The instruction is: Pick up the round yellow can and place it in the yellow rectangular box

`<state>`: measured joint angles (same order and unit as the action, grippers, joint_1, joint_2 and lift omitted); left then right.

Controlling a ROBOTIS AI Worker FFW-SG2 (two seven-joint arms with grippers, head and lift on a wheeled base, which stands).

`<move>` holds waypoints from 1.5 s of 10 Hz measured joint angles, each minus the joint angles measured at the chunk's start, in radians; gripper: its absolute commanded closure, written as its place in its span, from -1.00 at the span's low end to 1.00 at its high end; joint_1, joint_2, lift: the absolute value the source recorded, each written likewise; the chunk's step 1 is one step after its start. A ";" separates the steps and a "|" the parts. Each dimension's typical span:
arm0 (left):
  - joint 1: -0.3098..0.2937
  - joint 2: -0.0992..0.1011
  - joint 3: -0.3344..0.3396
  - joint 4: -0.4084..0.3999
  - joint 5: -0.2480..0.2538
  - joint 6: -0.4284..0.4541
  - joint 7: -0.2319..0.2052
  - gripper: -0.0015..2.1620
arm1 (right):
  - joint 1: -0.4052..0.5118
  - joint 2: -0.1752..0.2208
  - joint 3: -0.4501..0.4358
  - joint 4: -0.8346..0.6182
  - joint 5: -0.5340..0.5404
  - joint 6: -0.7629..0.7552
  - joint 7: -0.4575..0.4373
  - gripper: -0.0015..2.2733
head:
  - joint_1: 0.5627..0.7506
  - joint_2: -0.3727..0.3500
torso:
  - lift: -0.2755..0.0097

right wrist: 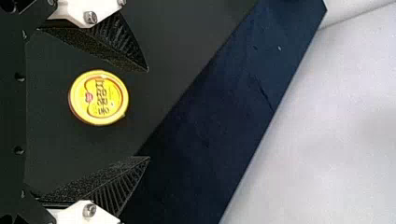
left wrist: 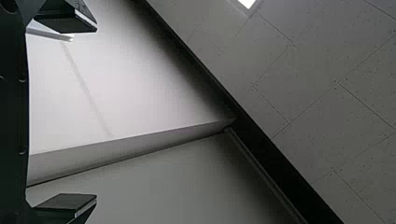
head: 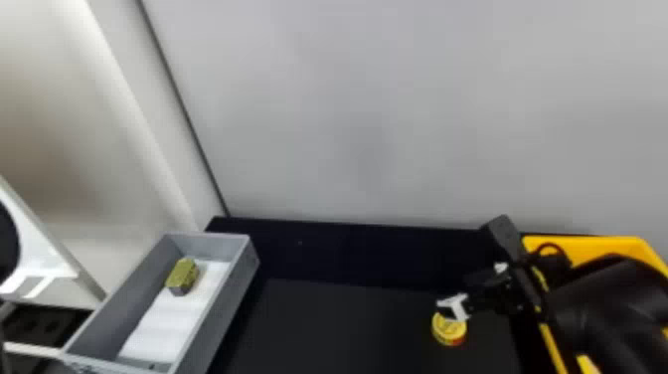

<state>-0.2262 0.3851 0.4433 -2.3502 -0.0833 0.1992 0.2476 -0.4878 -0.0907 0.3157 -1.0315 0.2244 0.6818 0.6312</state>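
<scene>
At the right of the head view, my right gripper is over the black table, by the round yellow can, which rests on the surface. In the right wrist view the can lies in the span between the two spread fingers of the right gripper, with dark surface around it and no finger closed on it. The yellow rectangular box is at the far right, partly covered by the right arm. My left gripper is held open with bare air between its fingers, facing wall and ceiling.
A grey bin on the left holds a small olive-and-grey block on a white lining. A pale wall rises behind the black table. White framework stands beyond the bin's left side.
</scene>
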 measured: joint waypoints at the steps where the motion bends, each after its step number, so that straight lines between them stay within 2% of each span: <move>1: -0.001 -0.002 -0.002 0.001 -0.001 -0.003 -0.002 -0.99 | 0.000 0.011 0.002 0.034 -0.001 -0.016 0.002 -0.89 | -0.38 0.65 | 0.93; 4: -0.001 -0.005 -0.005 0.004 -0.002 -0.013 -0.008 -0.99 | -0.004 0.035 0.009 0.123 -0.005 -0.067 0.001 -0.89 | -0.38 0.65 | 0.93; 9: -0.001 -0.005 -0.013 0.007 -0.003 -0.017 -0.015 -0.99 | -0.027 0.024 0.052 0.198 0.015 -0.150 -0.005 -0.89 | -0.38 0.65 | 0.93; 15: -0.001 -0.011 -0.015 0.008 -0.003 -0.020 -0.019 -0.99 | -0.035 0.028 0.029 0.262 0.020 -0.201 -0.017 -0.89 | -0.38 0.65 | 0.93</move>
<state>-0.2276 0.3738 0.4281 -2.3424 -0.0866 0.1789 0.2290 -0.5230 -0.0627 0.3450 -0.7700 0.2440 0.4809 0.6143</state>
